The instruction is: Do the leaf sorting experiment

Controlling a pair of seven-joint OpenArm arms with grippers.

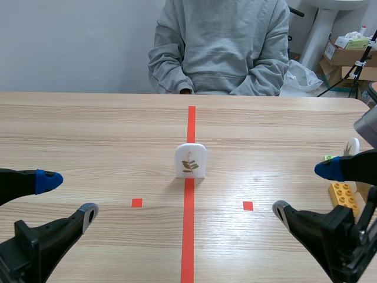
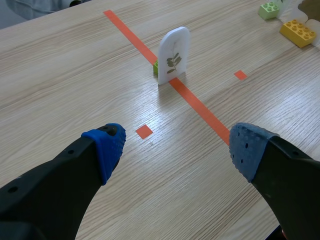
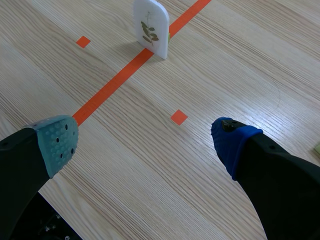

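- Standing upright at the middle of the desk [image 1: 88, 130], the white leaf card [image 1: 190, 160] rests on the orange-red tape line [image 1: 189, 224] that runs away from the robot. Its face bears a small printed sprig.
- A small green block [image 2: 156, 68] sits at the foot of the card, against its back edge as seen from the left wrist.
- The left end effector [image 1: 69, 197] hangs well above the near left of the desk. Its fingers are partly open with nothing between them, and the card is well ahead of it.
- The right end effector [image 1: 304, 190] hangs well above the near right of the desk. It is spread wider and holds nothing, and the card is well ahead of it.
- Two small tape squares [image 1: 136, 203] lie on the desk, one to each side of the line, nearer the robot than the card.
- A yellow brick [image 1: 343, 196] lies by the desk's right edge, just beside the right arm. A green brick [image 2: 269, 10] lies near it, farther from the robot.
- A person [image 1: 221, 47] in a grey sweatshirt sits across the desk, forearms at the far edge.
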